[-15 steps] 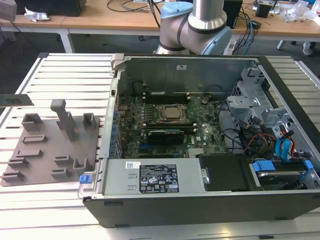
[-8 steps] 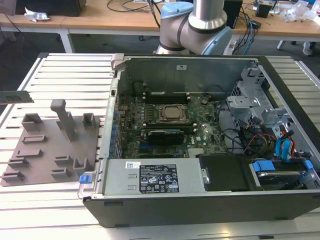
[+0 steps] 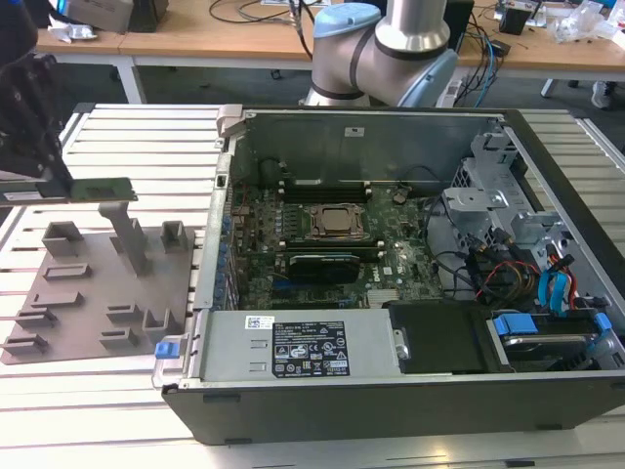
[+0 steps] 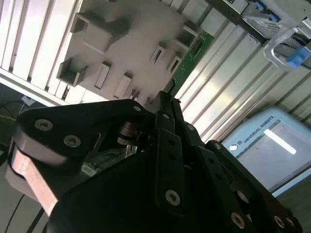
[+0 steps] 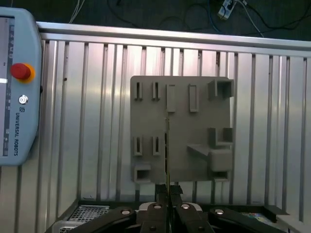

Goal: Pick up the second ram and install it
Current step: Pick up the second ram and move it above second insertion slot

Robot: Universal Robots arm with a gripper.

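Observation:
My gripper (image 3: 57, 178) hangs above the grey plastic plate (image 3: 98, 283) at the exterior view's left and is shut on the second ram (image 3: 103, 188). The ram is a slim green strip, held level and lifted off the plate. In the first wrist view the ram (image 5: 167, 145) shows edge-on as a thin line running out from between the black fingers (image 5: 158, 194) over the plate (image 5: 194, 131). In the second wrist view its green end (image 4: 192, 53) sticks out past the gripper (image 4: 165, 99). The open computer case (image 3: 234, 127) lies to the exterior view's right, with the motherboard's processor socket (image 3: 337, 223) between dark memory slots (image 3: 322, 186).
The plate carries several upright blocks (image 3: 132, 239) under the gripper. The case's metal wall (image 3: 220, 195) stands between plate and motherboard. Cables and drive bays (image 3: 508, 254) crowd the case's right side. A teach pendant (image 5: 14, 87) lies on the slatted table (image 5: 272, 121).

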